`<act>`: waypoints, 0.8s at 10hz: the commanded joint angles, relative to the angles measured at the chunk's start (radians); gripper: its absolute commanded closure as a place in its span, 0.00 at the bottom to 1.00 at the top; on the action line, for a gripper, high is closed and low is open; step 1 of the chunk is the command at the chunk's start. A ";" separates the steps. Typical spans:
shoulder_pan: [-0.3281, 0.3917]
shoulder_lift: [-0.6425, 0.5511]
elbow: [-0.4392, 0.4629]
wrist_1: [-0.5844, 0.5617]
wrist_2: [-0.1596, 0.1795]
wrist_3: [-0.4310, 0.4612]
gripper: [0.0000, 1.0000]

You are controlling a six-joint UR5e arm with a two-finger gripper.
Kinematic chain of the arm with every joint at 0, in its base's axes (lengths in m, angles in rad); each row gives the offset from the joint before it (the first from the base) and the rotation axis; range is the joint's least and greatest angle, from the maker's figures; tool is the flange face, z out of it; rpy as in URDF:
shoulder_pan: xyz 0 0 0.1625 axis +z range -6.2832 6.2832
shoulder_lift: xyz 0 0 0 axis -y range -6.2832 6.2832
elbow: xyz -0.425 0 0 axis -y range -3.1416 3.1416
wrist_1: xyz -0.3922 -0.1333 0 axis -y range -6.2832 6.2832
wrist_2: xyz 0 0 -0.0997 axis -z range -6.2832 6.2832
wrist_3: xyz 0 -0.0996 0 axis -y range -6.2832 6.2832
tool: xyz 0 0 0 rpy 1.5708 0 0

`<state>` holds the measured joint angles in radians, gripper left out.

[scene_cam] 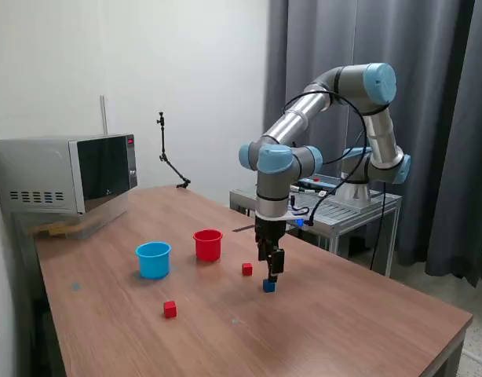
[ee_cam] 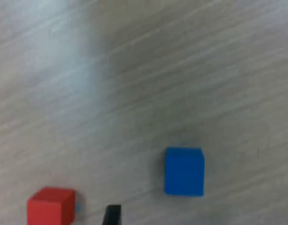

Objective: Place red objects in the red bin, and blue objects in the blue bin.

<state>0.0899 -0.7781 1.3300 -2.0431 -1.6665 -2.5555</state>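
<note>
Wood-grain tabletop fills your scene, with grey curtains behind and a microwave at the far corner on the exterior view's left. Take the red cup as your landmark: the light blue cup stands just beside it toward the exterior view's left, both upright and open-mouthed. One red cube lies near the red cup, on the side of the exterior view's right and a little nearer the camera; a second red cube sits farther from that cup, toward the front edge. Your gripper hangs straight down past the first red cube, directly over a blue cube resting on the wood. From the wrist camera you see that blue cube flat on the table, with a red cube beside it, the two apart. Only two dark finger tips peek in at the frame edge, set wide of each other with the blue cube between them and nothing gripped.
</note>
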 commanded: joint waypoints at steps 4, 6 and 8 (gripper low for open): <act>0.014 -0.006 0.026 0.000 0.004 0.017 0.00; 0.014 0.002 0.038 0.000 0.005 0.018 0.00; 0.022 0.014 0.044 -0.003 0.011 0.017 0.00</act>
<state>0.1068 -0.7711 1.3704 -2.0446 -1.6581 -2.5379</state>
